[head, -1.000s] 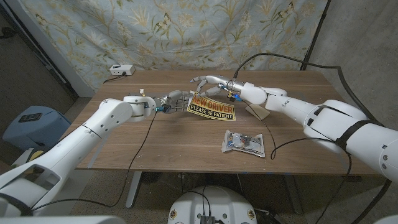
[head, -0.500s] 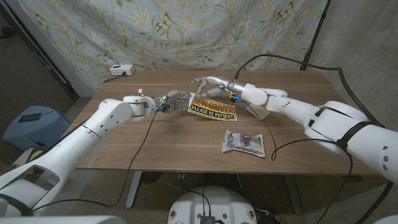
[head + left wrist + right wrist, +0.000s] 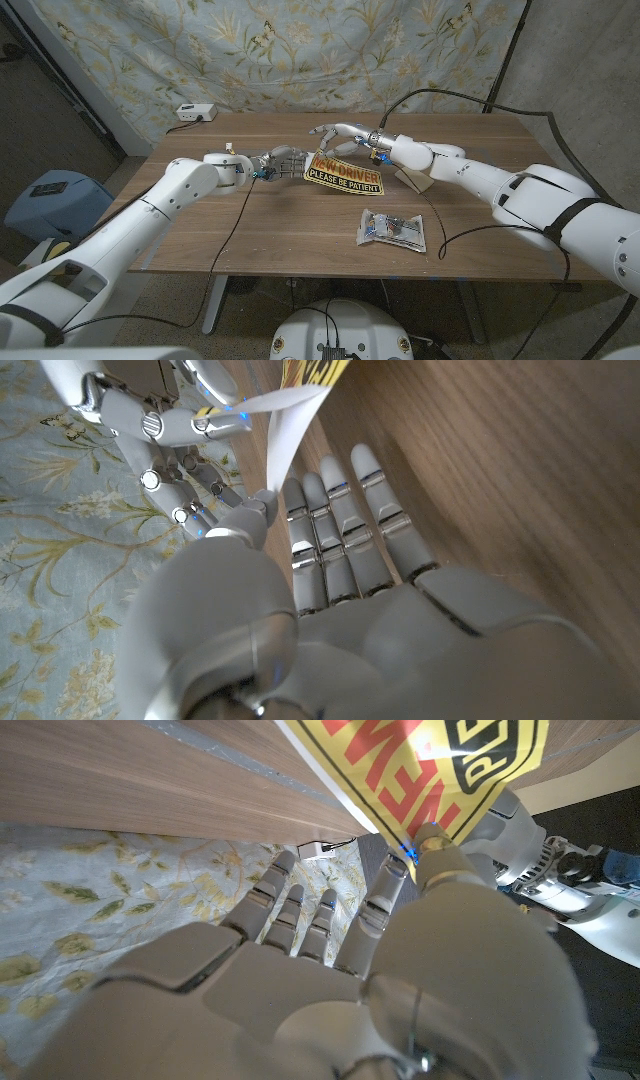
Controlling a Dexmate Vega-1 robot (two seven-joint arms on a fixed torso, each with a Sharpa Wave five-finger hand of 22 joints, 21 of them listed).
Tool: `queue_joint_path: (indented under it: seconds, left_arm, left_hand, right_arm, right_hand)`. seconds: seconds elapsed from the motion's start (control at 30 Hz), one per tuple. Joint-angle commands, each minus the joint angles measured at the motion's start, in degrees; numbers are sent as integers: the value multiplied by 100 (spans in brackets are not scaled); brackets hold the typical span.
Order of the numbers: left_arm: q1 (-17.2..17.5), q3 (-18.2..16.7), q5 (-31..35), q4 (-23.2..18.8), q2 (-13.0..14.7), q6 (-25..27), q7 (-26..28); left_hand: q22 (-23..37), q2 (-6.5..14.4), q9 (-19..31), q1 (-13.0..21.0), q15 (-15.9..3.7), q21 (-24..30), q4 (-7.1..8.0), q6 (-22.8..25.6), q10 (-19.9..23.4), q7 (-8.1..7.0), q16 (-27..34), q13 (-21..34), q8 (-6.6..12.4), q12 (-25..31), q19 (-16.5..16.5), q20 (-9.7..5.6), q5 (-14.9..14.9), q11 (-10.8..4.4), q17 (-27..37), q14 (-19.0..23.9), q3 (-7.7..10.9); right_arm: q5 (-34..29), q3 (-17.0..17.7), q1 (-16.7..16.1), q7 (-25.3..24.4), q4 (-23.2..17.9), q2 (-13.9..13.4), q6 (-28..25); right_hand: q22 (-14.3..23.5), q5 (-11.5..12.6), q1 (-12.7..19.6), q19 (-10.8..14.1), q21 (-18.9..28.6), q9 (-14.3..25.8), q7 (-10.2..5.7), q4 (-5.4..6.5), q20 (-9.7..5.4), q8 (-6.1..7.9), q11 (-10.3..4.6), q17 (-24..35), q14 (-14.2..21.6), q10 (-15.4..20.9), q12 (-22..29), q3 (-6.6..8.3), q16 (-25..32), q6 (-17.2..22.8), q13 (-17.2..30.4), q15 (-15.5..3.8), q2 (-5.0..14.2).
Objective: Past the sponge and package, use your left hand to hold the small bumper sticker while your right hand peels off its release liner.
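Holding the bumper sticker (image 3: 343, 173) up off the bench (image 3: 300, 235) at mid-far side, beyond the package (image 3: 392, 229), in the right robot hand. Left robot hand (image 3: 282, 160) closing on a white strip, probably the release liner (image 3: 290, 430), between thumb and the side of a finger, as seen in the left wrist view; other fingers lying straight and together. Right robot hand (image 3: 338, 135) gripping the yellow printed face at its upper edge between thumb and a finger, remaining fingers spread, per the right wrist view. Sponge not clearly identifiable; a tan wedge-shaped object (image 3: 412, 179) sitting under the right forearm, nature uncertain.

Judging the step in hand: peeling under way, liner already parting from the printed sheet at one end. Roles appearing swapped against the task wording, left taking the liner and right the sticker; judgement only.

Next move calling for the left hand to finish closing on the white strip, keeping the right pinch firm so neither layer slips or tears.

Comparing with the earlier frames: sticker shifting very slightly toward the right arm, left forearm edging forward, package staying put.
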Motion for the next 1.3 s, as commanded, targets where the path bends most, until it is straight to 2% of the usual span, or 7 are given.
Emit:
queue_joint_path:
  seconds: [0.03, 0.4, 0.63, 0.9, 1.0, 1.23, 1.3]
  left_arm:
    - [-232, 164, 169, 320, -147, -29, -302]
    - [-378, 257, 229, 570, -291, -26, -574]
    - [-439, 296, 221, 640, -337, 34, -726]
    - [-508, 382, 256, 683, -373, 124, -854]
    - [-522, 393, 273, 672, -378, 173, -827]
    - [-493, 371, 317, 628, -366, 164, -784]
    - [-476, 359, 323, 606, -355, 166, -761]
  left_hand:
    - [14, -87, 28, 9, 48, 34, -1, -64, -59, 2, -16, 40, -46, -24, 16, -3, 3, 54, 31, -23, -18]
    - [9, -174, 23, 2, 79, 37, -3, -240, -190, 18, -58, 72, -147, -87, -84, 26, -27, 108, 72, -164, -73]
    - [5, -200, 26, 3, 112, 40, -1, -308, -283, 49, -76, 89, -186, -129, -127, 56, -41, 162, 91, -225, -95]
    - [6, -239, 58, 187, 18, 131, -71, -166, -60, 53, 62, 130, -141, -45, -18, 18, -76, 87, 188, -51, -119]
    - [7, -264, 81, 228, -34, 198, -57, 25, 83, 16, 147, 155, -69, 15, 80, -31, -99, 52, 226, 113, -146]
    - [23, -188, 181, 360, -237, 449, -24, 613, 612, -122, 319, 251, 174, 220, 425, -149, -156, -139, 263, 616, -97]
    - [27, -173, 197, 381, -269, 500, -23, 654, 668, -125, 349, 268, 195, 237, 501, -201, -165, -184, 266, 711, -83]
  right_arm:
    - [-3, 64, -55, 26, -126, -87, -42]
    - [-17, 103, -80, 89, -205, -138, -43]
    - [-28, 190, -175, 111, -482, -270, -154]
    - [-8, 325, -327, 172, -787, -407, -318]
    - [-11, 362, -366, 183, -854, -429, -362]
    - [-24, 423, -439, 217, -983, -473, -424]
    - [-22, 440, -460, 236, -1026, -485, -452]
  right_hand:
    - [0, 13, 23, 55, -14, 22, 12, -16, 17, 26, 4, 20, 40, 42, -18, -29, -4, 34, 19, -12, -16]
    - [0, 17, 21, 70, -11, 19, 6, -13, 31, 28, 6, 25, 44, 63, -20, -43, -5, 37, 20, -15, -13]
    - [0, 19, 21, 71, -13, 15, 20, -12, 35, 28, 6, 28, 55, 69, -24, -50, -2, 38, 21, -12, -11]
    - [1, 21, 26, 73, -14, 13, 11, -11, 45, 26, 4, 32, 57, 73, -29, -57, -3, 33, 21, -12, -3]
    - [1, 22, 28, 75, -14, 13, 14, -12, 46, 26, 0, 33, 53, 73, -31, -59, -5, 31, 21, -11, -1]
    - [1, 24, 32, 75, -16, 14, 11, -13, 51, 26, -3, 35, 58, 74, -36, -65, -4, 26, 22, -10, 2]
    - [1, 25, 33, 75, -16, 15, 15, -13, 52, 27, 4, 35, 55, 74, -37, -67, -6, 25, 22, -13, 3]
